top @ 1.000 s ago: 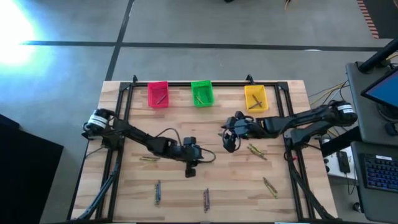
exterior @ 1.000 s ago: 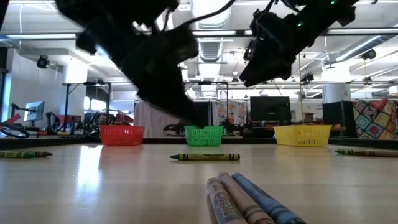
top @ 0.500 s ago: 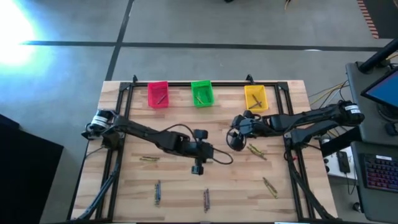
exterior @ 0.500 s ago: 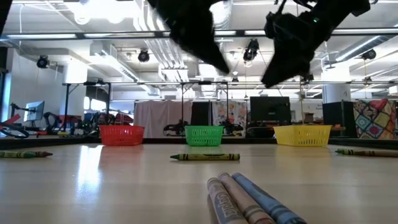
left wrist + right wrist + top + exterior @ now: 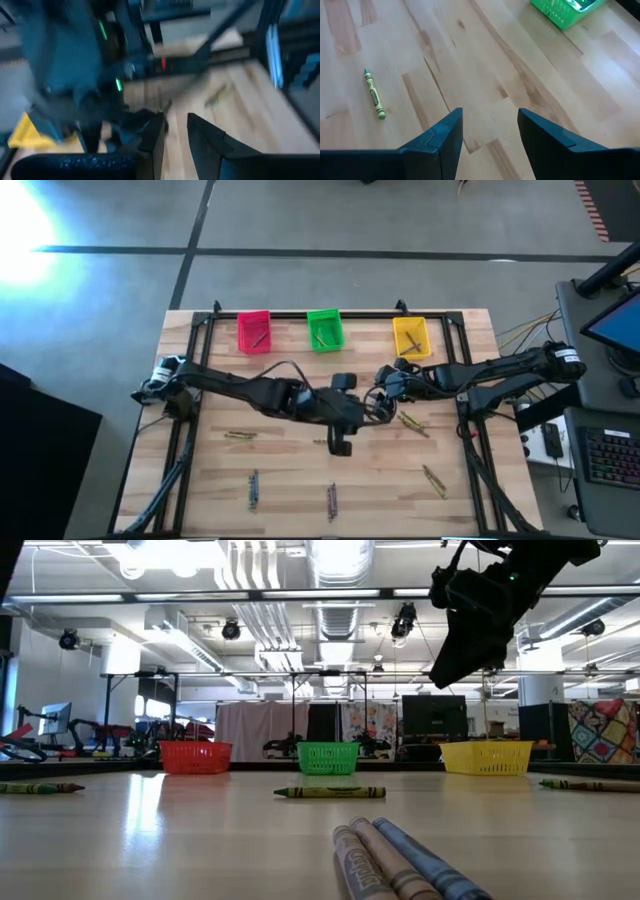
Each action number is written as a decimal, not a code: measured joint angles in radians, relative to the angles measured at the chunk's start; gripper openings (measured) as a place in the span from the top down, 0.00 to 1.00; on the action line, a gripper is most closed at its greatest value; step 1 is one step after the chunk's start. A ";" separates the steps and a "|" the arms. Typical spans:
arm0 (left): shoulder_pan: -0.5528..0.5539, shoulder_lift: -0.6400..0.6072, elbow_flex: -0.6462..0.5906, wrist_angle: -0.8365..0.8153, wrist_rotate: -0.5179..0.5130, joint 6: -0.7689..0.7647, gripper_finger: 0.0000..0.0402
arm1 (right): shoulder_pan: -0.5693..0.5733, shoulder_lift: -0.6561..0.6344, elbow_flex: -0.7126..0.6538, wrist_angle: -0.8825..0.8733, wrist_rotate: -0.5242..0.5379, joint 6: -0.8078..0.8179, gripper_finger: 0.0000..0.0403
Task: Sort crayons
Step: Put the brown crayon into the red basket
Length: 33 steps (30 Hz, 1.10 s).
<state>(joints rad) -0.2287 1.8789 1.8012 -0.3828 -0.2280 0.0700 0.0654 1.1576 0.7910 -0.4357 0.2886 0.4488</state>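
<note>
— Biggest change on the table (image 5: 200,480) first?

— Left arm (image 5: 250,388). Has swept from the middle of the table up and a little to the right within the last second, and is gone from the low view altogether. Now lies stretched right across, almost against the right arm (image 5: 480,375).

— And the right arm?

— Barely shifted; drifted a little toward the yellow bin (image 5: 410,336). Hangs high at the upper right of the low view, clear of the wood.

— Bins?

— Unmoved. Pink bin (image 5: 254,331), green bin (image 5: 323,329) and yellow bin in a row along the far edge, each with a crayon or so inside already.

— Fingers?

— Left gripper (image 5: 340,445): parted only narrowly, bare wood showing through the gap, nothing held as far as the blurred wrist view allows. Right gripper (image 5: 487,117): partly open, empty, looking down on bare table with one green crayon (image 5: 374,94) off to the side.

— Crayons (image 5: 410,422) themselves?

— All loose ones lying where they were. Olive ones near the left edge, just by the left gripper, and two pairs on the right; a bluish-grey bundle and a mixed one along the near edge.

— Meaning?

— Probably a reach, not a delivery: nothing carried, several left to sort. Crowding between the two arms worth watching.
</note>
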 joint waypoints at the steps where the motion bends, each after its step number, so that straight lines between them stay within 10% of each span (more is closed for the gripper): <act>1: 0.000 0.001 0.029 -0.002 0.000 0.000 0.83 | 0.000 0.000 0.000 -0.001 0.000 0.000 0.55; 20: 0.012 0.000 0.554 0.000 0.001 0.000 0.83 | 0.000 0.002 0.000 0.006 0.001 -0.003 0.55; 33: 0.015 -0.019 0.553 0.268 0.001 0.000 0.83 | 0.000 0.002 0.000 0.007 0.027 -0.003 0.55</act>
<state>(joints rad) -0.2134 1.8599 2.3537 -0.1150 -0.2268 0.0699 0.0650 1.1595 0.7914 -0.4286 0.3157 0.4454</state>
